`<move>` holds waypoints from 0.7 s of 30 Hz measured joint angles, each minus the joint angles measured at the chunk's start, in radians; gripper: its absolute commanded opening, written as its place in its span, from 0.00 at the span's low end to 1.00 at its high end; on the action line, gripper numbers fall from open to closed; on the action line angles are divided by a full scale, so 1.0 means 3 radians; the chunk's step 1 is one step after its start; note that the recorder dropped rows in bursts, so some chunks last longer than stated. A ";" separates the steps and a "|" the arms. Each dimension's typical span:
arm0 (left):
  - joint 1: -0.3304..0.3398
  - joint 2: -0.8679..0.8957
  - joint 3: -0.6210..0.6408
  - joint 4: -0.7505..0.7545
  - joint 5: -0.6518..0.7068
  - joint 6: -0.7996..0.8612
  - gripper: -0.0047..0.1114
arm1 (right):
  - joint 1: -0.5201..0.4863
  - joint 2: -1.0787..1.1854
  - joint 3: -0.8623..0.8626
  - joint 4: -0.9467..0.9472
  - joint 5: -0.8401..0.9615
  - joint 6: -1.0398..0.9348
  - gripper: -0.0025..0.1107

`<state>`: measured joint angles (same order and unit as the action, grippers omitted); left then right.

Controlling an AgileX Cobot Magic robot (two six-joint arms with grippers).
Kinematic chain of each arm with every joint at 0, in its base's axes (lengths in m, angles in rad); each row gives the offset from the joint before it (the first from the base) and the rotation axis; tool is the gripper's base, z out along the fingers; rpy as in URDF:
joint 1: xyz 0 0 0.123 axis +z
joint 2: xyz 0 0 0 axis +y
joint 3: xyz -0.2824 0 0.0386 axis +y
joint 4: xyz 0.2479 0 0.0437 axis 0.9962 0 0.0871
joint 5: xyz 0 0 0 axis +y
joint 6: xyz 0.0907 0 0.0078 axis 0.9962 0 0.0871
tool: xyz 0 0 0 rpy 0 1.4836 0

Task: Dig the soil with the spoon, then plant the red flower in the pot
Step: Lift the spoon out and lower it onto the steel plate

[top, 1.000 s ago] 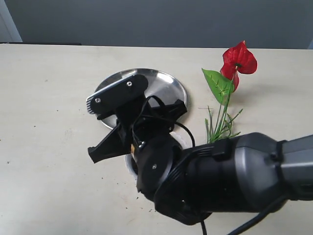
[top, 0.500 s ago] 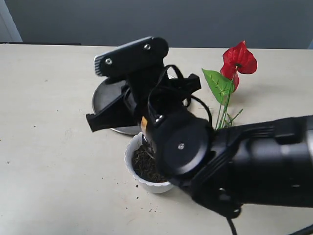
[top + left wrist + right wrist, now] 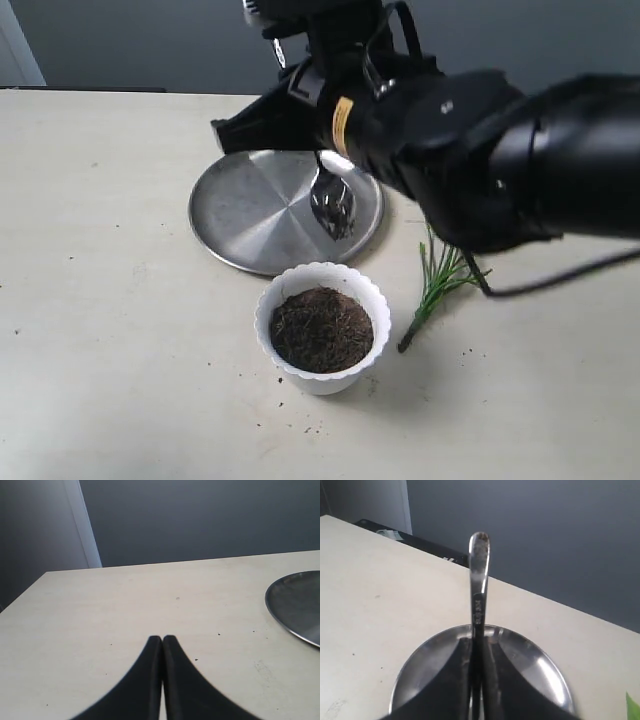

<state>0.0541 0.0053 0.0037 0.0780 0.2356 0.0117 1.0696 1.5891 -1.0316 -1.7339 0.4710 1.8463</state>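
Right claw (image 3: pixel 476 647) is clamped on the spoon (image 3: pixel 333 205), whose bowl hangs over the steel plate (image 3: pixel 250 215), just behind the white pot (image 3: pixel 283 288) filled with soil (image 3: pixel 322 328). The flower (image 3: pixel 440 282) lies on the counter (image 3: pixel 100 300) right of the pot, with only green stems showing and the bloom hidden by the arm. Left claw (image 3: pixel 162 640) is pinched together, holding nothing, well away from the plate.

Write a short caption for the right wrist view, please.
Closed right gripper holds the spoon by its handle above the steel plate.
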 measured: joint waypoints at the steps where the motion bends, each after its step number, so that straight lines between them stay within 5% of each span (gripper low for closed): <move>1: 0.0000 0.0000 0.0000 0.0000 0.0000 0.0000 0.04 | -0.0125 0.0085 -0.0126 0.0000 -0.0171 -0.0138 0.02; 9: 0.0000 0.0000 0.0000 0.0000 0.0000 0.0000 0.04 | -0.0823 0.1087 -0.1156 -0.0005 -0.2137 -0.1484 0.02; 21: 0.0000 0.0000 0.0000 0.0000 0.0000 0.0000 0.04 | -0.0858 0.1679 -0.1381 -0.0031 -0.2084 -0.1136 0.02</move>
<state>0.0541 0.0053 0.0037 0.0780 0.2356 0.0117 0.8121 2.0929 -1.4460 -1.7432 -0.1542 1.5055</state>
